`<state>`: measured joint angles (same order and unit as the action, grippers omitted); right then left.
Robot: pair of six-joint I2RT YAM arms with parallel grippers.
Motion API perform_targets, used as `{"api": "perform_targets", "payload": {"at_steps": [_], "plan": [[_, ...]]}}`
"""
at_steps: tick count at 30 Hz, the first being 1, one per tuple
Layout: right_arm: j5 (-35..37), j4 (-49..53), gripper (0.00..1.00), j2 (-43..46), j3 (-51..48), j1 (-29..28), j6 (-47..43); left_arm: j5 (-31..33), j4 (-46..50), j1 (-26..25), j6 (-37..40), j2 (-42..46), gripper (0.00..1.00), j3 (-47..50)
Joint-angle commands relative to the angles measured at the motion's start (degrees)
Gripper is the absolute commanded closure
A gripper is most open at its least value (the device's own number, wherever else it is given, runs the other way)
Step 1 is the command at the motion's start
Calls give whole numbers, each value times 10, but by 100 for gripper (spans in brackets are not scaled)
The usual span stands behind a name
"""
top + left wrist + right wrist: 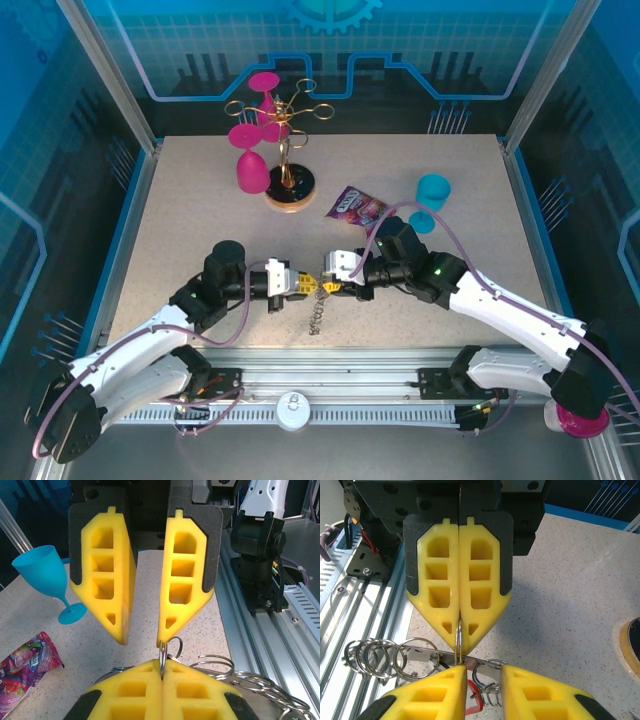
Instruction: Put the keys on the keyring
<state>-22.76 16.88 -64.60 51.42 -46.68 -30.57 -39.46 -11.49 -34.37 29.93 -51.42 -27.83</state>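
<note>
We are at the threading step: the left gripper [459,645], pressed together, pinches one wire loop [458,653] of the keyring [427,653], near the table's front edge. The right gripper [484,672] stands spread, with the red key [475,703] between its fingers. We cannot tell whether the key is gripped, and next its hole must be aligned finely with that loop.

The flat grey keyring [432,655], fringed with silver wire loops, hangs pinched by one loop, red-headed key [475,702] beside it.

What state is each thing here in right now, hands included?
Left hand: shut on a keyring loop.
Right hand: open.
Keyring: held by one loop.
Red key: by the right hand's fingers; threaded or not, cannot tell.
Blue goblet: upright.
Pink glasses: hanging upside down on stand.
Snack packet: lying flat.
</note>
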Motion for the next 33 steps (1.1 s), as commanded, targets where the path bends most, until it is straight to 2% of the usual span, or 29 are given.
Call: {"api": "perform_targets", "payload": {"at_steps": [1, 9, 13, 21, 30, 33], "plan": [[-14, -12, 75, 11, -7, 5, 9, -3, -33, -4, -8, -1, 100, -5], [44, -34, 70, 69, -68, 14, 40, 10, -36, -4, -8, -9, 100, -8], [25, -73, 70, 91, -94, 14, 74, 6, -47, -4, -9, -18, 100, -9], [7, -117, 72, 59, -89, 10, 95, 1, -49, -4, -8, -22, 100, -10], [-10, -102, 85, 44, -81, 7, 85, 4, -55, -4, -19, -23, 100, -11], [-15, -98, 93, 41, -77, 5, 82, 8, -63, -4, -32, -24, 100, -12]]}}
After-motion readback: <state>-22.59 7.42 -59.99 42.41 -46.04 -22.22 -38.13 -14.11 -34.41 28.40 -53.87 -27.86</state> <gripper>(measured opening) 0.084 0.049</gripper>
